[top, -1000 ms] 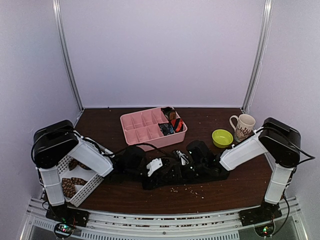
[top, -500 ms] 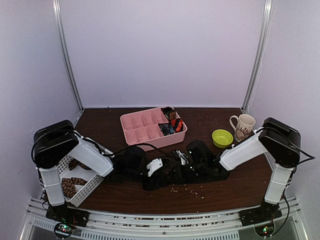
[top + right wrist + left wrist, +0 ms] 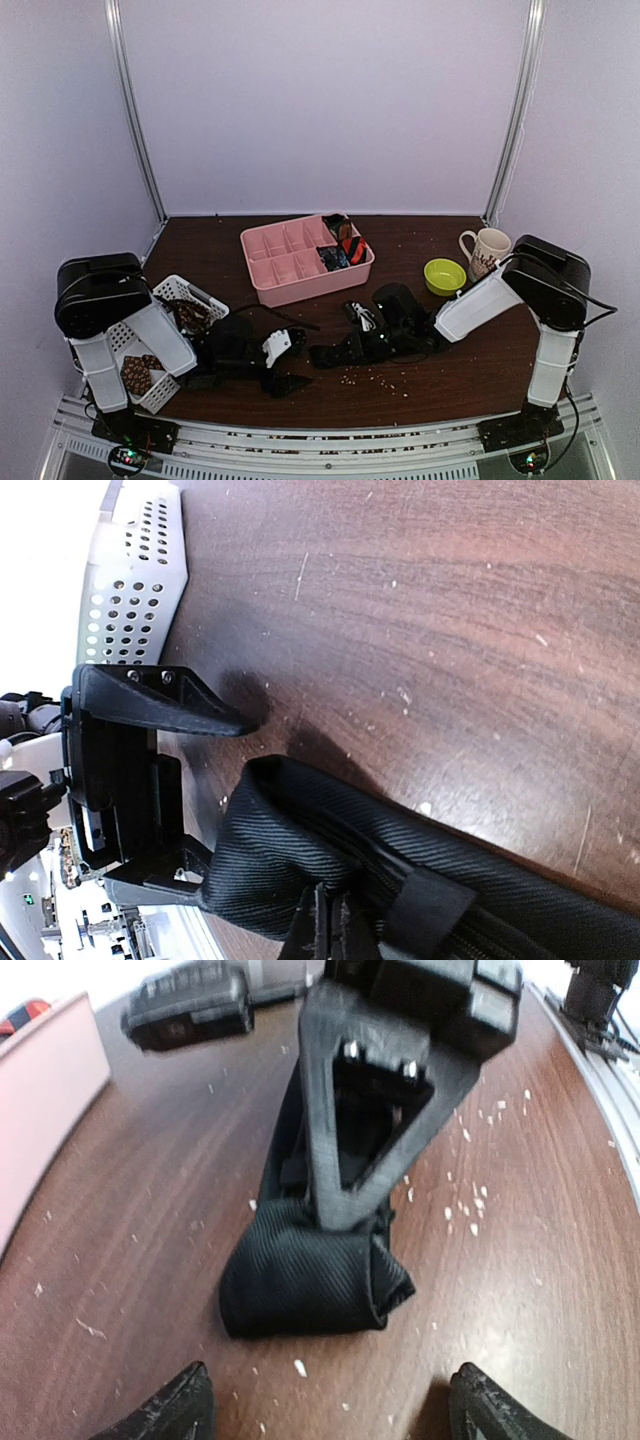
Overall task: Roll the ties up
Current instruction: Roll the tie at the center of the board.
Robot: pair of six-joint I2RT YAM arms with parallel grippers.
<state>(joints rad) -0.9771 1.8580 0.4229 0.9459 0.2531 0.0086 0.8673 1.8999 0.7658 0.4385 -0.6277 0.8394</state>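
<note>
A plain black tie (image 3: 305,1280) lies on the brown table as a partly rolled, flattened bundle; it also shows in the top view (image 3: 327,354). My right gripper (image 3: 358,346) is shut on its top edge, the fingertips (image 3: 331,927) pinching the ribbed fabric (image 3: 300,855). My left gripper (image 3: 325,1418) is open and empty, a short way in front of the roll and not touching it; in the top view it (image 3: 288,372) sits left of the tie. Coiled ties, dark and orange-striped (image 3: 343,243), fill the right end of the pink tray (image 3: 280,262). Brown patterned ties (image 3: 137,374) lie in the white basket (image 3: 176,380).
A green bowl (image 3: 444,275) and a white mug (image 3: 487,252) stand at the right. Small light crumbs (image 3: 375,380) are scattered on the table by the tie. The basket's perforated wall (image 3: 135,580) shows in the right wrist view.
My left arm has pulled back to the left, away from the black tie, and its gripper is now open and clear of it. The right gripper stays on the tie.
</note>
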